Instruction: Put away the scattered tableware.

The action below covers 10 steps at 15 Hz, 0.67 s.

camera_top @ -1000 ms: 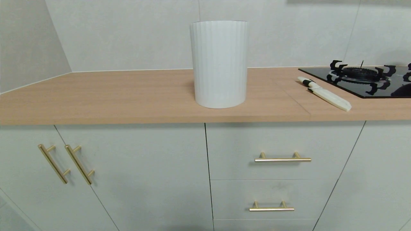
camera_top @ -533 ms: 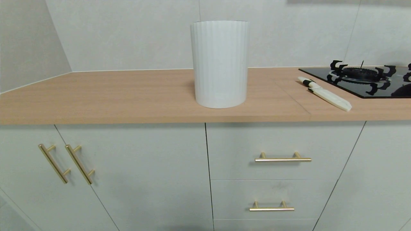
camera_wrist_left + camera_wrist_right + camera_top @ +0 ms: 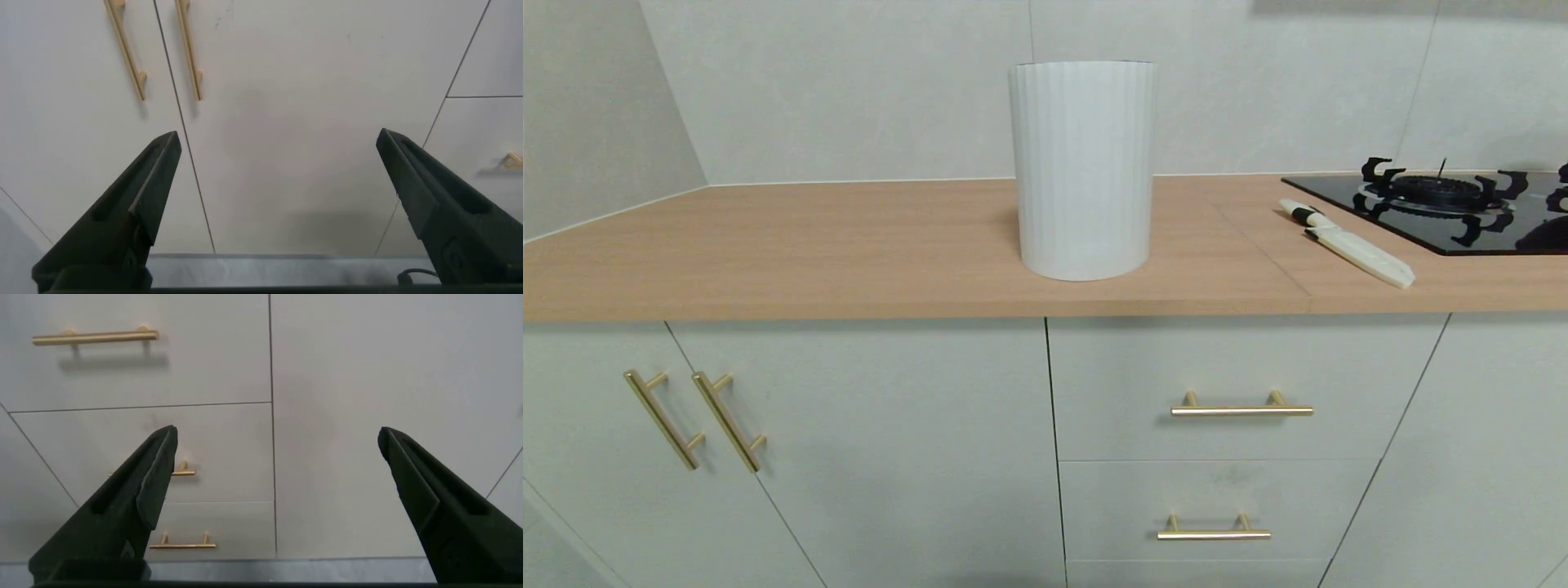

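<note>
left gripper (image 3: 274, 204): I am holding it wide open with nothing in it, its 2 dark fingers (image 3: 131, 212) spread far apart. It is hanging low in front of the cupboard doors (image 3: 270, 122), near their 2 gold door handles (image 3: 189, 51).
right gripper (image 3: 278, 498): I am keeping this one wide open too, and it is gripping nothing. It is facing the drawers (image 3: 139, 376) and their gold drawer handles (image 3: 94, 336).
knife (image 3: 1347, 242): it is lying flat on the table (image 3: 768, 245), to my right. It is pale, with a black band near the handle end. It is sitting just beside the stove and well apart from the container, with its tip pointing toward the front edge.
container (image 3: 1083, 167): this tall white ribbed cylinder is standing upright near the middle of the table, straight ahead of me. I cannot tell what is inside it.
stove (image 3: 1437, 192): its black glass top and burner grate are sitting on the far right of the table, against the wall (image 3: 849, 90).
cupboard doors and drawers: in my head view both are sitting under the table, the doors on my left and the drawers on my right.
</note>
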Tool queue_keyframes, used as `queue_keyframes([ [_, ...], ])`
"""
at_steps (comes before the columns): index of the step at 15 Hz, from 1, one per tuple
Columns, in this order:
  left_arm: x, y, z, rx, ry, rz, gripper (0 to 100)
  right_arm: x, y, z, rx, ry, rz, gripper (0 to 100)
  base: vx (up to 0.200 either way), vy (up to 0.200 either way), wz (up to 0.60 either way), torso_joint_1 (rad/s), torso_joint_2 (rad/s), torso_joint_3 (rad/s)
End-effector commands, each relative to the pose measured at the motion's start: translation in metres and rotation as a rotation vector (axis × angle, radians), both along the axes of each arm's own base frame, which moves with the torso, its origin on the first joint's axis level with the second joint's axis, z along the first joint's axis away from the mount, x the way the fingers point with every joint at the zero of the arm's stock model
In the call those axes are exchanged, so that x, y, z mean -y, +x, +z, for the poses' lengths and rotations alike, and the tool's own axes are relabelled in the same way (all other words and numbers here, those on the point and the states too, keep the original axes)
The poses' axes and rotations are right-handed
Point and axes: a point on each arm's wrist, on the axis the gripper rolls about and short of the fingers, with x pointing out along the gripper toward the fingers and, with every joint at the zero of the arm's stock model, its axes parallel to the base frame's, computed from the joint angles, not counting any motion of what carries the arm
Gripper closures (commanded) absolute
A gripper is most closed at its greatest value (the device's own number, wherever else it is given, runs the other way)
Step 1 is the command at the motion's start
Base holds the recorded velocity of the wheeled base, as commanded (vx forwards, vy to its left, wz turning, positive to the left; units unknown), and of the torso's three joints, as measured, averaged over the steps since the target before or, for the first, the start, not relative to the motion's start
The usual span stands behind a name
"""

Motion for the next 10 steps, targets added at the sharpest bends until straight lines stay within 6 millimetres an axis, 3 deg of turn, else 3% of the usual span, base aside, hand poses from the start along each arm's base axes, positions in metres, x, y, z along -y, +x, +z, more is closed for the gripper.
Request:
queue_keyframes([
  [1,0.0000,0.0000,0.0001,0.000,0.000,0.000,0,0.0000,0.0001,0.0001,-0.001,0.000,0.000,0,0.000,0.000,0.00,0.066,-0.29,-0.237],
  [3,0.0000,0.0000,0.0001,0.000,0.000,0.000,0,0.0000,0.0001,0.0001,-0.001,0.000,0.000,0,0.000,0.000,0.00,0.098,-0.21,-0.291],
  [10,0.0000,0.0000,-0.0001,-0.002,0.000,0.000,0,0.0000,0.0001,0.0001,-0.001,0.000,0.000,0,0.000,0.000,0.00,0.149,-0.49,-0.306],
])
